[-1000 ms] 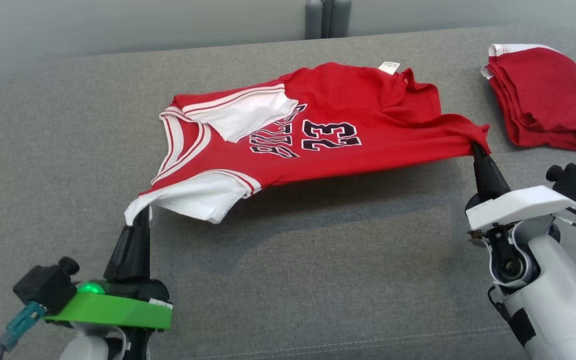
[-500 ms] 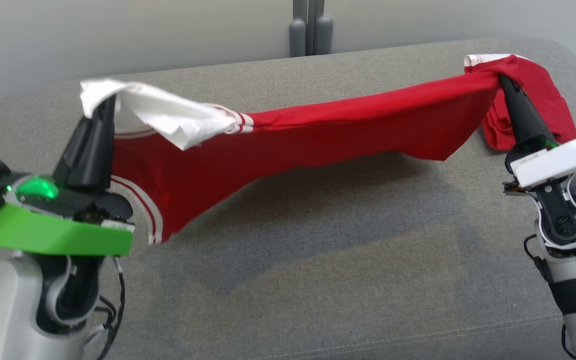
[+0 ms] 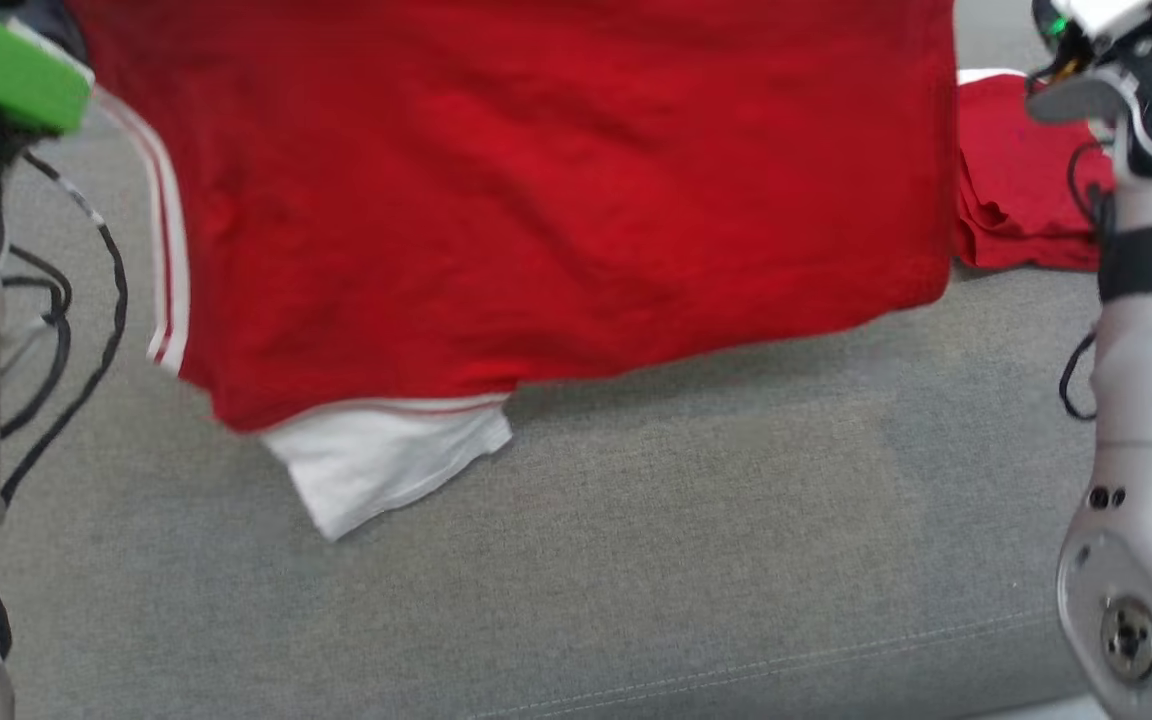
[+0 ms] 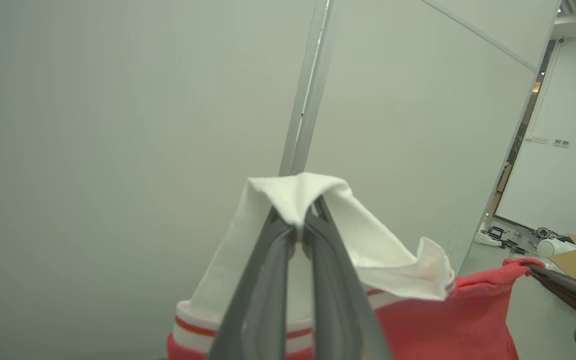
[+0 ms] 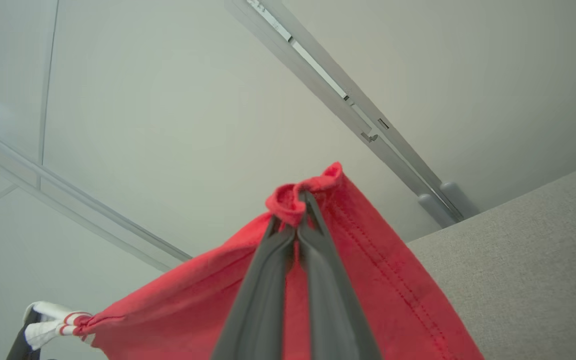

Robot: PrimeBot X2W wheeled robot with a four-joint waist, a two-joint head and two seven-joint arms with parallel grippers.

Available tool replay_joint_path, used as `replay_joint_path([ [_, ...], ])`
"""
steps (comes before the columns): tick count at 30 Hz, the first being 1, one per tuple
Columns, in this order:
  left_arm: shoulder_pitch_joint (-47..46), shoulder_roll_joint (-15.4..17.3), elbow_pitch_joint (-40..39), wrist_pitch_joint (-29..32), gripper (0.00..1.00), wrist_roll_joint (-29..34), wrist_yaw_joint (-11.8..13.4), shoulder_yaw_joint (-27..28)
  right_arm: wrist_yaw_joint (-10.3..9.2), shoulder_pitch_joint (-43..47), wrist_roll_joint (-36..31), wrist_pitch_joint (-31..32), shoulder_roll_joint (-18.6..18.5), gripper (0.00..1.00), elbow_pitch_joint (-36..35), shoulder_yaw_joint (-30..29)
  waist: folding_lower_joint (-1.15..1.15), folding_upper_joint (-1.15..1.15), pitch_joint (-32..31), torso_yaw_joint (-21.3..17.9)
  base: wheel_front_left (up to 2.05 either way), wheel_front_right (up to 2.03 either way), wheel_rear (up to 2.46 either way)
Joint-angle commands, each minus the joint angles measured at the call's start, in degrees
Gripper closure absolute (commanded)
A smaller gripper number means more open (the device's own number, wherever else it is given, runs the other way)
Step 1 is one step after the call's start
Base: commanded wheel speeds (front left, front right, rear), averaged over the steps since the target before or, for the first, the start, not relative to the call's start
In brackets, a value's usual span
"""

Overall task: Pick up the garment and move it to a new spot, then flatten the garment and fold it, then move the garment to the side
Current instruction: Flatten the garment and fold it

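Garment: the red garment (image 3: 536,200) hung spread in the air between the two arms. Its lower edge and white sleeve (image 3: 386,470) dangled just above the grey bench (image 3: 736,560).
Left end effector: the left end effector (image 4: 299,235) was clamped on a fold of white sleeve cloth, fingers pressed together.
Right end effector: the right end effector (image 5: 295,220) was pinched tight on a bunched red hem corner.
Nearby: a folded red cloth (image 3: 1016,180) lay on the bench at the right, apart from the hanging garment.
Done: the pick-up looked complete, with the garment fully off the bench.
Left: laying it down at a new spot, flattening, folding and moving it aside all appeared undone.
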Motion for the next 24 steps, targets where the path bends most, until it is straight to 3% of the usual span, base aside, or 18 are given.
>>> replay_joint_path([
  [1,-3.39,-0.01,3.02,0.96,1.00,0.34,0.79,-0.19,0.03,-4.61,-2.02,0.56,0.13,1.00,3.25,-2.18,0.00,0.00,1.93,-0.51,0.00,0.00,0.00],
  [4,-10.34,-0.17,9.82,2.59,1.00,1.19,2.42,-0.26,0.04,-14.94,-2.08,-1.66,0.45,1.00,13.47,-2.60,0.00,0.00,4.16,-0.58,0.00,0.00,0.00],
  [5,-14.51,-0.06,14.57,2.64,1.00,2.29,4.07,-0.07,0.03,-21.60,-2.02,-5.91,0.29,1.00,22.29,-1.88,0.00,0.00,5.60,-0.82,0.00,0.00,0.00],
  [7,-18.58,-0.06,18.78,1.71,1.00,3.56,5.45,0.02,0.03,-28.58,-1.37,-10.92,0.21,1.00,30.97,-0.36,0.00,0.00,7.21,-1.12,0.00,0.00,0.00],
  [11,-26.48,-0.89,24.67,-4.52,1.00,6.03,6.95,1.11,0.03,-40.88,0.84,-22.27,0.19,1.00,43.57,4.82,0.00,0.00,10.80,-1.39,0.00,0.00,0.00],
  [14,-32.00,-1.31,26.79,-13.01,1.00,8.52,7.44,2.18,0.03,-47.10,4.67,-30.51,0.20,1.00,46.40,8.30,0.00,0.00,13.76,-1.68,0.00,0.00,0.00],
  [17,-36.60,-2.06,27.33,-22.92,1.00,10.01,5.87,3.21,-0.01,-51.27,8.84,-37.58,0.17,1.00,46.49,11.95,0.00,0.00,17.32,-1.65,0.00,0.00,0.00],
  [19,-37.50,-2.34,28.37,-25.47,1.00,10.67,3.99,3.24,-0.02,-52.33,11.82,-39.82,0.13,1.00,45.55,14.69,0.00,0.00,20.15,-1.49,0.00,0.00,0.00],
  [24,-35.22,-1.97,32.57,-27.06,1.00,11.46,2.17,3.86,-0.02,-48.03,15.82,-40.13,0.36,1.00,44.48,22.37,0.00,0.00,24.61,-1.49,0.00,0.00,0.00],
])
